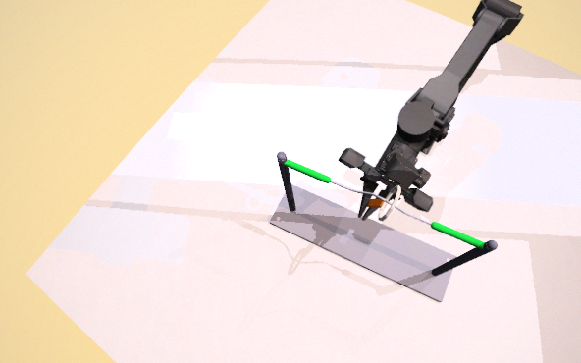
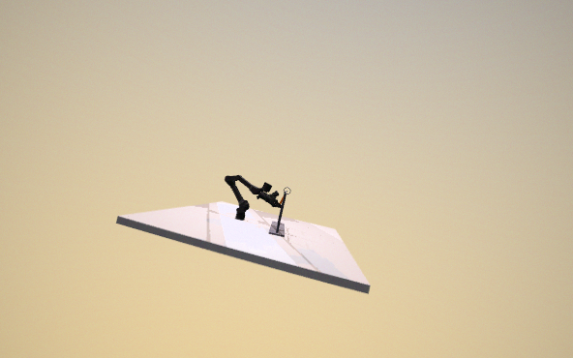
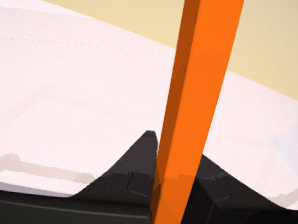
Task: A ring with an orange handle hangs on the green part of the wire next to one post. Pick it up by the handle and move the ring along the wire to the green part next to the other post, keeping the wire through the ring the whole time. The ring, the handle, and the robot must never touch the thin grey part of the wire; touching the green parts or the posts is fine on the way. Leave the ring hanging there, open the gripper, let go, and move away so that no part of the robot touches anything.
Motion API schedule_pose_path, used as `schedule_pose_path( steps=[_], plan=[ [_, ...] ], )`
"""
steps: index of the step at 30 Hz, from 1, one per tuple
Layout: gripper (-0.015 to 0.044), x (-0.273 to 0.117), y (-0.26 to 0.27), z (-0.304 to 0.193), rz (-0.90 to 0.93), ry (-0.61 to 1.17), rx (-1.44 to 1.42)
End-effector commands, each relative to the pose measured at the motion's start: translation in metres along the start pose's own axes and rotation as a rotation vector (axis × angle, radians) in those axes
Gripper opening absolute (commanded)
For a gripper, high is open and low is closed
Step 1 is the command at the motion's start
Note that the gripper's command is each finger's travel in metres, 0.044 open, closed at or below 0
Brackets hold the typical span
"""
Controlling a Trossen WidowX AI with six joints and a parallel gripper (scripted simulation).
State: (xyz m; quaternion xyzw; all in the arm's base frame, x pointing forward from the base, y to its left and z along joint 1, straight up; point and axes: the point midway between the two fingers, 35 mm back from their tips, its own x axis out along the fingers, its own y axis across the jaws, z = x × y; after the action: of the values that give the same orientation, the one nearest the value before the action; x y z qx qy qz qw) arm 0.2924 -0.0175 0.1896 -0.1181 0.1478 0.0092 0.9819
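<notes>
Black pincer (image 1: 369, 208) is clamping the flat orange handle (image 3: 200, 96), w/ thin pale ring (image 1: 391, 202) sitting just beside it, thin grey wire (image 1: 343, 186) passing thru mid-span

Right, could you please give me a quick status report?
Tool shut on orange handle. Ring around thin grey wire, between green ends. Contact with grey wire: cannot tell.

My gripper (image 1: 369, 208) pinches the orange handle (image 1: 376, 202). Pale ring (image 1: 391, 202) stands upright around the thin grey wire (image 1: 343, 186), mid-span, right of centre, between left green part (image 1: 308, 171) and right green part (image 1: 457, 233).
</notes>
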Motion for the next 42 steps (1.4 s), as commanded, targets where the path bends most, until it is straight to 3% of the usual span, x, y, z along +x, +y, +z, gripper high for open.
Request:
schedule_pose_path(
  steps=[1,22,32,42],
  plan=[
    [-0.015,0.001,-0.013,0.0,0.0,-0.01,-0.132],
    [-0.015,0.005,-0.06,0.016,0.013,-0.047,-0.675],
    [-0.015,0.004,-0.052,0.007,0.024,-0.045,-0.65],
    [-0.015,0.001,-0.021,-0.013,0.043,-0.029,-0.442]
  ],
)
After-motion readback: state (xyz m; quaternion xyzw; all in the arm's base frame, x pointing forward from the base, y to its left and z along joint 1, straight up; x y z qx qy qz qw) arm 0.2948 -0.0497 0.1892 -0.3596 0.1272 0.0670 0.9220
